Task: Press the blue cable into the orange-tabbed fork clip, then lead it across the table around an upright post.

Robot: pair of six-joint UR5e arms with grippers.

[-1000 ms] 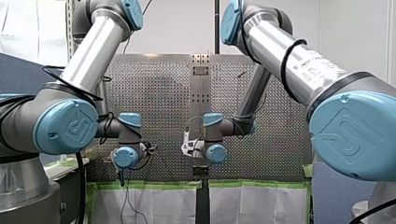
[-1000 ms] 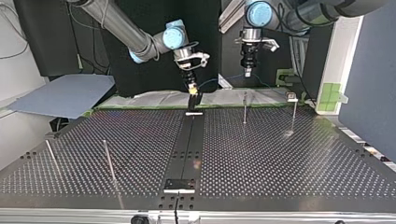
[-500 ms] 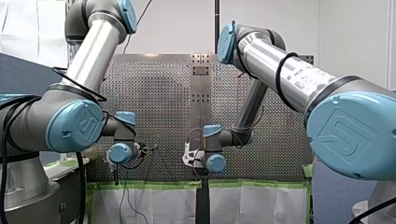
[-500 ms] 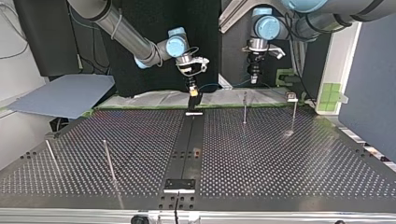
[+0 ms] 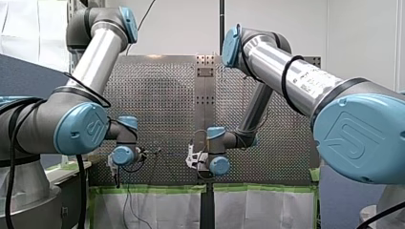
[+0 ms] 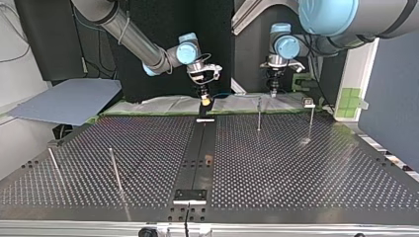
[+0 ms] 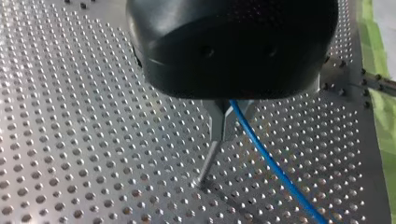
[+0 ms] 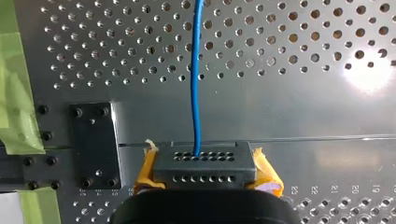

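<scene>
**State.** My left gripper [image 7: 223,136] is clenched on the cable [image 7: 275,169]. Its metal fingers [image 7: 218,119] meet, and the blue line leaves them and runs off over the table [image 7: 70,140]. The state of my right gripper [image 6: 204,98] cannot be told. In the right wrist view the cable runs straight out from a black perforated block [image 8: 205,168] with orange flanks, at that gripper. Whether this block is the clip or part of the gripper cannot be told, so seating in the clip is unconfirmed.

**Hazards.**
1. A post [image 7: 207,164] stands just under the left fingertips. A descent here would probably strike its top, bending it or knocking the cable loose.
2. The cable passes beside the post, apart from it. A sideways move on the wrong side would likely leave the post unwrapped.
3. The cable looks straight where it leaves the block. Pull from the left arm may drag it out at the block end, or let it slip through the left grip.

**View coverage.** Only the left wrist view shows the grip and the post clearance. Only the top view shows the layout. Both grippers are at upper centre of the frame, with two posts [image 6: 259,113] at upper right and two more at lower left. The cable is barely visible there. The front view shows the wrists [image 5: 122,155] only; the gripper tips are hidden
</scene>
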